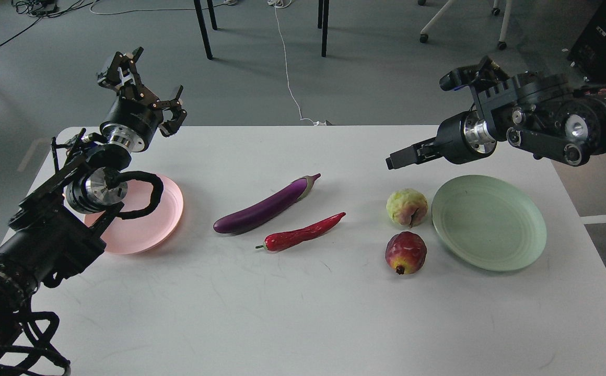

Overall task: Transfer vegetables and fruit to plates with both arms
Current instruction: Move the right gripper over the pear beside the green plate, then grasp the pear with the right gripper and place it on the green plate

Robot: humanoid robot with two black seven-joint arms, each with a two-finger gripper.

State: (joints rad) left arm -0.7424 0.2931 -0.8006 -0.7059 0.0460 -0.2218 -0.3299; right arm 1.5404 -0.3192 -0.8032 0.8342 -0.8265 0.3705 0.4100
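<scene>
You find no text, label, brand, number or sign that can be read anywhere in this view. The black right arm's housing (538,112) carries no legible marking at this angle and size, and the black left arm's wrist cylinder (128,122) shows none either. The round pink plate (164,211), the pale green ringed plate (488,222) and the white desk (303,313) are plain, with no print on them.
</scene>
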